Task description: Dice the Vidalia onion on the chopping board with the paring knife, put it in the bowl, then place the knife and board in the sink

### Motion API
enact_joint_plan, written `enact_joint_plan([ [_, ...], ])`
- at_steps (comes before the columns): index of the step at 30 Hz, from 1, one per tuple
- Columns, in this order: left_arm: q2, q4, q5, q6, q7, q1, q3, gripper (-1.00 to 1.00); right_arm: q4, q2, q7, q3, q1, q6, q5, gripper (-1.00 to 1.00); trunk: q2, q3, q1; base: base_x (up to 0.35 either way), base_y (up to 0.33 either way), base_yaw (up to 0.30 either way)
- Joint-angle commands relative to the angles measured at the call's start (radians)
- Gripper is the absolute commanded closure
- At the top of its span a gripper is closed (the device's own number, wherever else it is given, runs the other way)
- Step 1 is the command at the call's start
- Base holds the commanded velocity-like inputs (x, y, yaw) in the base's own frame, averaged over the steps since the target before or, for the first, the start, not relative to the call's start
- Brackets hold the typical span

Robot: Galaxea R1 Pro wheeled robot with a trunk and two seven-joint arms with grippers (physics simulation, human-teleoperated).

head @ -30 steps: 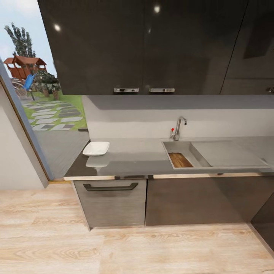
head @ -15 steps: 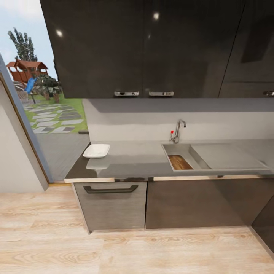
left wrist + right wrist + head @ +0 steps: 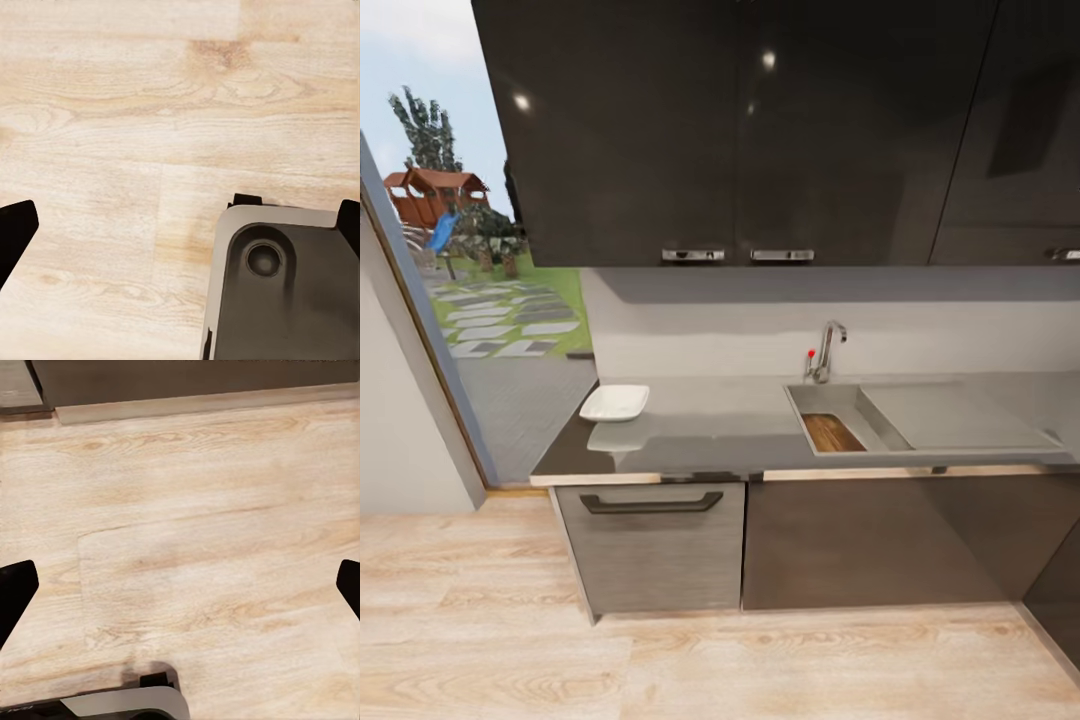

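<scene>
— Chopping board [image 3: 832,433]?
— Lying flat in the sink [image 3: 815,398] basin, long axis running from the counter's front edge back toward the wall, tilted slightly, near end toward the front rim. Handle slot too small to make out.
— Bowl [image 3: 615,403]?
— Resting upright on the counter [image 3: 720,430], near its window end, well apart from the sink, with a pale reflection just in front of it.
— Faucet?
— Faucet [image 3: 825,350] standing behind the basin, red knob beside it.
— Left jaws [image 3: 180,232]?
— Spread wide apart, nothing between them except wooden floor [image 3: 112,112]; part of the robot base [image 3: 281,289] below them.
— Right jaws [image 3: 180,592]?
— Also wide apart, clamped on nothing, over the same wooden floor, cabinet plinth [image 3: 202,390] far ahead of the fingertips.
— Knife, onion?
— Cannot tell.
</scene>
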Motion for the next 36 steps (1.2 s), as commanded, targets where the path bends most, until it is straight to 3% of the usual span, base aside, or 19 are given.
enact_joint_plan([
  [1,0.0,0.004,0.008,-0.006,0.0,-0.002,-0.007,-1.0,0.001,0.0,-0.009,-0.002,-0.001,-0.002,0.011,-1.0,-0.002,-0.001,0.001,0.0,0.0,0.0],
  [28,0.001,0.001,0.008,0.016,0.0,-0.002,-0.003,-1.0,0.0,0.006,-0.013,-0.001,-0.001,0.006,0.012,-1.0,-0.002,0.006,0.001,0.0,0.0,0.0],
  [36,-0.019,-0.003,0.006,0.018,-0.008,-0.002,-0.003,-1.0,0.0,0.007,-0.013,-0.002,-0.001,0.007,0.012,-1.0,-0.002,0.006,0.001,0.0,0.0,0.0],
])
